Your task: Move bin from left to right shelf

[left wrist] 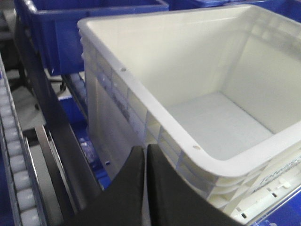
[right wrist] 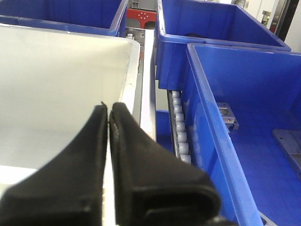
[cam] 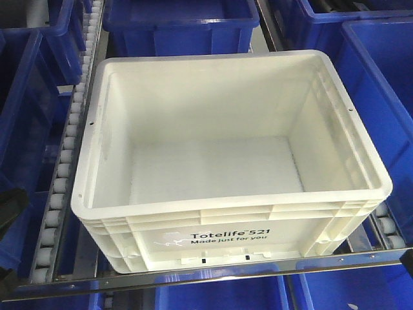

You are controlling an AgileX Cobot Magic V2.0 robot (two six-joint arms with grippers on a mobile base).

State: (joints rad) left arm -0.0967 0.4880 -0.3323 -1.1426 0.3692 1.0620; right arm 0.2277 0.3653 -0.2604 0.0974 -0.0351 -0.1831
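The bin is a large white tote with black "Totelife 521" print on its near side. It stands empty on the roller shelf, in the middle of the front view. My left gripper is shut with nothing between its black fingers. It sits just outside the bin's left wall, near the front-left corner and below the rim. My right gripper is shut too and holds nothing. It hovers just outside the bin's front-right corner. Neither gripper shows clearly in the front view.
Blue bins surround the white one at the back and on both sides. A white roller track runs along its left and another along its right. A metal rail crosses the shelf front.
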